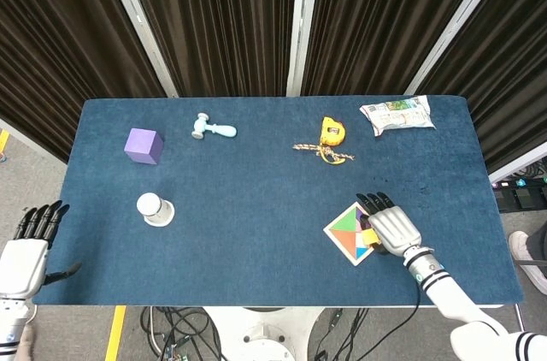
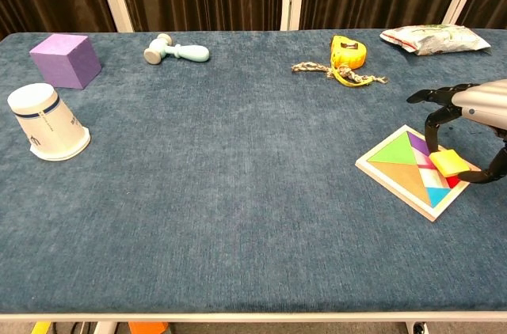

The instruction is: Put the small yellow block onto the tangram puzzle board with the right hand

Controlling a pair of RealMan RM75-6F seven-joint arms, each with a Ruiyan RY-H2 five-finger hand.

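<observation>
At the far left, off the table (image 1: 256, 267) edge, the left hand (image 1: 24, 251) hangs with its fingers (image 1: 38, 219) straight, slightly apart, holding nothing; its wrist is cut off by the frame. To the right, the tangram puzzle board (image 2: 400, 166) lies flat. Over its right side the right hand (image 2: 475, 116) pinches the small yellow block (image 2: 448, 162) between dark fingers (image 2: 432, 119); whether the block touches the board cannot be told.

Right hand (image 1: 393, 228), lower right: silver-grey shell, black fingers (image 1: 376, 201), black-and-white banded wrist, white forearm. Left hand (image 1: 26, 251), lower left, alike.
</observation>
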